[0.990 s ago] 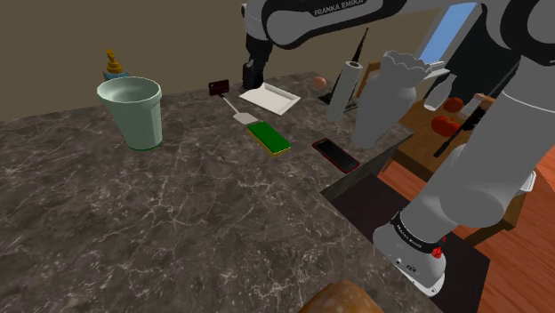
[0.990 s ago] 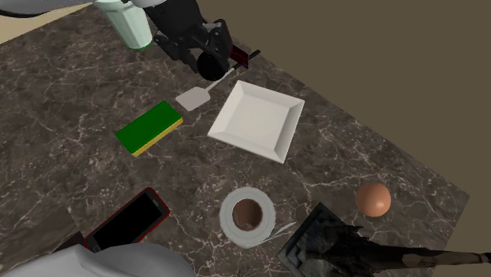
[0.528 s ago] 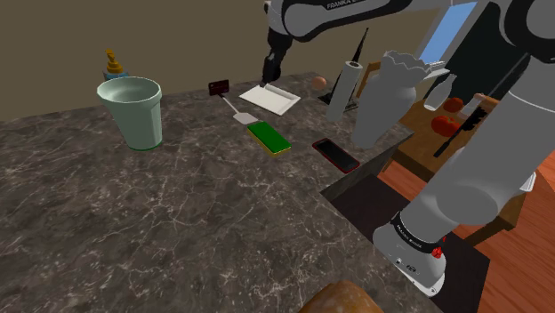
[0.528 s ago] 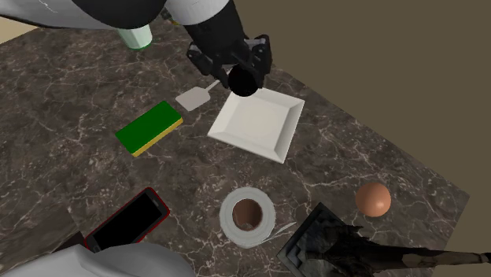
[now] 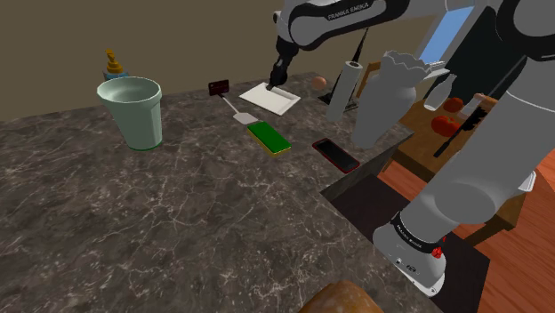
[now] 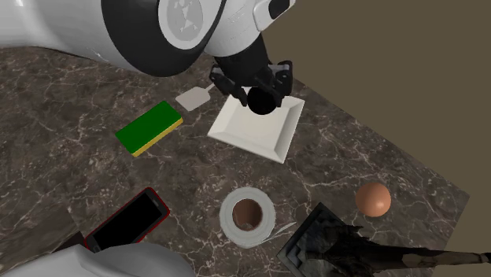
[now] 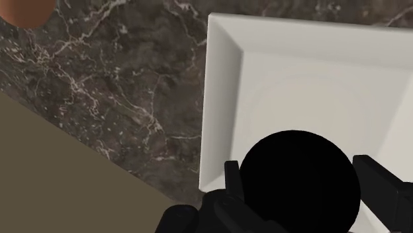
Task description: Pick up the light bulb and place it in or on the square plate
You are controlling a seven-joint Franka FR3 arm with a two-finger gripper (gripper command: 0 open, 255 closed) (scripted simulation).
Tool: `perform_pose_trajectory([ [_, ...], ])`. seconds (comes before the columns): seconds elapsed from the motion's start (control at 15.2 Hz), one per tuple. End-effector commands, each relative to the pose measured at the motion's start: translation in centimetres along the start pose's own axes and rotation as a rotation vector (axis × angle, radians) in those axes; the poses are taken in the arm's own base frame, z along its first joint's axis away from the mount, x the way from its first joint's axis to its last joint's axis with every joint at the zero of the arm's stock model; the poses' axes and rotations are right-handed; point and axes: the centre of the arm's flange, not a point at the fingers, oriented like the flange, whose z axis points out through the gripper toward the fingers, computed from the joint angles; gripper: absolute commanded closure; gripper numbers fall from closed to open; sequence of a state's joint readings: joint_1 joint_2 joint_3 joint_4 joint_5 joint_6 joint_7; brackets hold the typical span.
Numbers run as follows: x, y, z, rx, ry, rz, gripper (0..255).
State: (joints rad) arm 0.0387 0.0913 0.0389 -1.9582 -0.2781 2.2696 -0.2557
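The light bulb is drawn as a plain black ball. My gripper is shut on it, with a black finger on either side of the ball in the wrist view. The bulb hangs over the white square plate, near its far corner in the second exterior view. From the wrist, the plate's shallow well lies straight below the bulb, and its raised rim sits just beside the gripper. The shoulder view shows the gripper low over the plate at the far side of the dark marble counter.
A green sponge and a small white spatula lie beside the plate. A paper roll, a red-cased phone and a brown egg lie further off. A pale green cup stands at the shoulder view's left. The counter's edge runs close behind the plate.
The arm has carried the bulb from beside the spatula and the small dark red card across to above the plate. The fingers have kept the same grip.
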Motion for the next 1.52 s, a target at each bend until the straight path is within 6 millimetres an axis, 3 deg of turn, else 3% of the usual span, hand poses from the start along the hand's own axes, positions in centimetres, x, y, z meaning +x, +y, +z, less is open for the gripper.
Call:
perform_pose_trajectory([
  [0.0,-0.1,-0.2,1.0,0.000,0.001,0.000,255],
  [0.53,-0.6,-1.4,4.9,0.000,0.001,0.000,255],
  [1.06,-0.6,-1.4,4.9,0.000,0.001,0.000,255],
  [1.12,-0.7,-1.3,4.8,0.000,0.001,0.000,0],
  [1.45,-0.6,-1.4,4.9,0.000,0.001,0.000,0],
])
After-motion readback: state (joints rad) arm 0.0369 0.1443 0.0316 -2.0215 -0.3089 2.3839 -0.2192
